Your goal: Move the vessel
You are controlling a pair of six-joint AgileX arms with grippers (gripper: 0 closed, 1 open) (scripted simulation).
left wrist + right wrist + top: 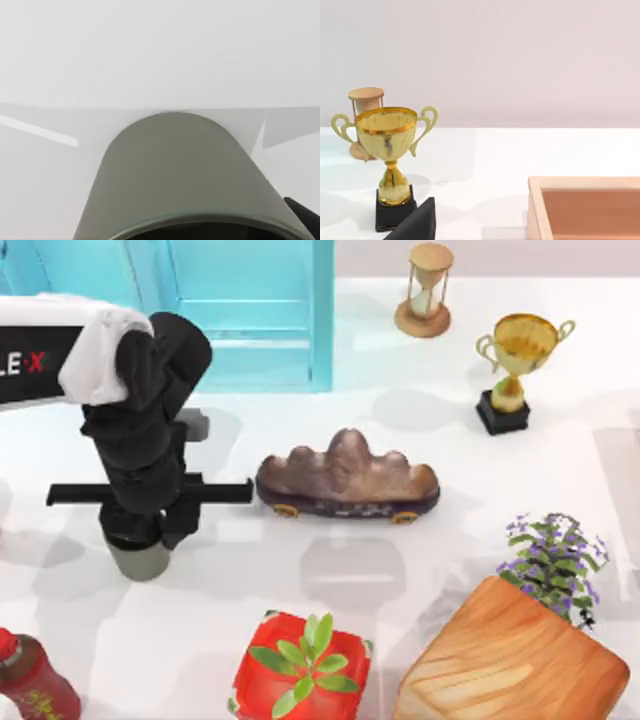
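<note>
The vessel [138,560] is a small grey-green cup standing at the table's left, mostly hidden beneath my left gripper [140,530], which reaches down over it from above. In the left wrist view the vessel [175,175] sits very close, its rim nearest the camera, and a dark fingertip [302,212] presses against its side. My left gripper looks shut on the vessel. A dark part of my right gripper [415,224] sits low in the right wrist view, facing the gold trophy [390,145].
A brown rock-shaped piece on small wheels [345,480] lies just right of the vessel. A red pot with a green plant [300,670], a wooden box [515,660], purple flowers [555,560], a red bottle [30,680], an hourglass [425,290], the trophy [515,370] and a blue cabinet [250,310] ring the table.
</note>
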